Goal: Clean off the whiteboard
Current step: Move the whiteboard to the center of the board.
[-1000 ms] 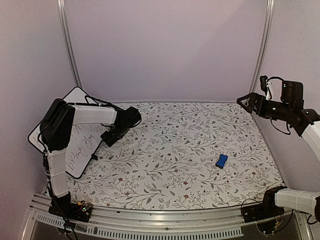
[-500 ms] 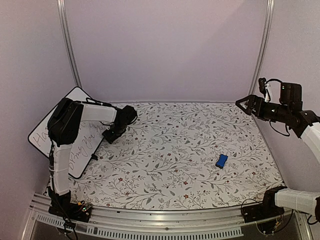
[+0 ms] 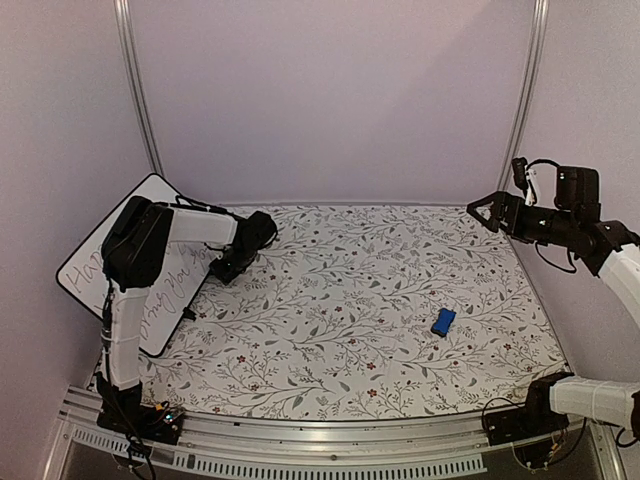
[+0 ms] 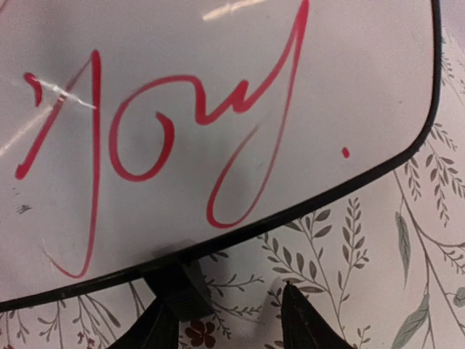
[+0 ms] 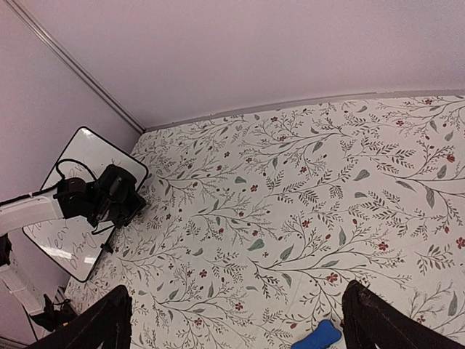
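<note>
Floral table [image 3: 350,300], lilac walls [image 3: 330,100]. Whiteboard [image 3: 90,265] tilted; left gripper [image 4: 225,309] parted astride its foot [image 4: 178,287]; right gripper [image 3: 480,210] gaping, well apart from whiteboard.

Plain lilac walls [image 3: 330,90], floral tabletop [image 3: 350,300]

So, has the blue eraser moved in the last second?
No. The blue eraser lies on the same spot of the flowered table, no nearer to the table's right edge than it was before.
</note>
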`<state>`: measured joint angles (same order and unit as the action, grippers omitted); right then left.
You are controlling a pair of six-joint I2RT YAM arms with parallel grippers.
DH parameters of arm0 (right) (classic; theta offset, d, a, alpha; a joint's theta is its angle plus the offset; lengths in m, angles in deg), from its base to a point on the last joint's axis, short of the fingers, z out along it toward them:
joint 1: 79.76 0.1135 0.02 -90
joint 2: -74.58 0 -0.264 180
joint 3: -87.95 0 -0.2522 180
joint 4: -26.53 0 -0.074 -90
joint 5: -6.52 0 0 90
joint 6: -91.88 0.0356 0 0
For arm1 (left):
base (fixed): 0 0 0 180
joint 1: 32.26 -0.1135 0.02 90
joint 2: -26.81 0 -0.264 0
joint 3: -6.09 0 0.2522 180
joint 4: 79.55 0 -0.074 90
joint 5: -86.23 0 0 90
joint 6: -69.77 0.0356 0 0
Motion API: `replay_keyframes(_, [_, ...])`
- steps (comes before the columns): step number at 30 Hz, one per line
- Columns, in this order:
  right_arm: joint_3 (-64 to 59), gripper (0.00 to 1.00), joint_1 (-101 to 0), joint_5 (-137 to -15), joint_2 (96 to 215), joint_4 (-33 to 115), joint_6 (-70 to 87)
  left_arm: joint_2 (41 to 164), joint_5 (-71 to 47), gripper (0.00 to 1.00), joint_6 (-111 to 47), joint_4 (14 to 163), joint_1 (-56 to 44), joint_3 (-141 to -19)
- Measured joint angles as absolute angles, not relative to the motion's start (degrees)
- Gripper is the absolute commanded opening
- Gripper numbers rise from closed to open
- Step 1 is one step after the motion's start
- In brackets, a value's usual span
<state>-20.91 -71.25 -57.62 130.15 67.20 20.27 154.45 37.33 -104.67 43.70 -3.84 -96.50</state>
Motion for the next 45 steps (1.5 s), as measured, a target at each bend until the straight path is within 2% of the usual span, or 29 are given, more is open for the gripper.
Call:
replay_keyframes(18, [-21.02,0.99,-70.81,-57.57,130.81,66.81,20.27,154.45,38.09,0.44,-107.43,43.55,-4.01,-95.98])
replay_keyframes(26, [-21.58,0.99,-70.77,-57.40,130.96,66.75,20.27,154.45,38.81,0.29,-108.34,43.35,-4.27,-95.78])
replay_keyframes(32, [-21.74,0.99,-70.75,-57.31,131.03,66.75,20.30,154.47,39.03,0.31,-108.61,42.85,-4.32,-95.67])
replay_keyframes(41, [-21.98,0.99,-70.64,-57.16,131.11,66.72,20.32,154.47,39.54,0.29,-109.44,42.79,-4.36,-95.04])
replay_keyframes(45, [-22.22,0.99,-70.46,-57.14,131.31,66.72,20.34,154.45,40.02,0.22,-109.98,42.68,-4.38,-94.82])
